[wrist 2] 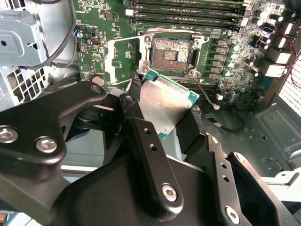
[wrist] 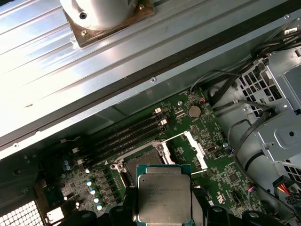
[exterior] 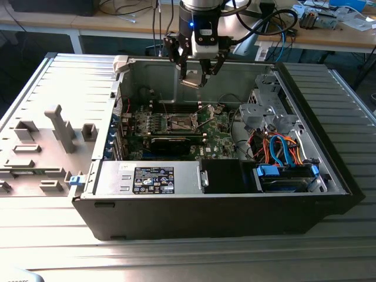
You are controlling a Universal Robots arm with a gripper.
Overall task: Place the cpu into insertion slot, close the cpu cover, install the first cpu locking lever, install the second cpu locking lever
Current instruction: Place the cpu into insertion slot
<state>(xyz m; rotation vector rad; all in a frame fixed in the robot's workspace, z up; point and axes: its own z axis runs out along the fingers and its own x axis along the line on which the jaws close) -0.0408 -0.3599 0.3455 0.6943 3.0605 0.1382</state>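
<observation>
Gripper (exterior: 198, 71) hangs over the open computer case (exterior: 205, 214) in the exterior view, clamped on the cpu (exterior: 192, 80), well above the green motherboard (exterior: 218, 126). In the second wrist view the cpu is tilted, metal top showing, with one corner aimed at the insertion slot (wrist 2: 170, 54). The cpu cover (wrist 2: 111, 63) is swung open beside the slot. In the first wrist view the cpu hides the slot's near edge.

Silvery cpu (wrist: 163, 200) held above exposed insertion slot (wrist 2: 170, 55); cpu cover (wrist: 195, 150) open.
</observation>
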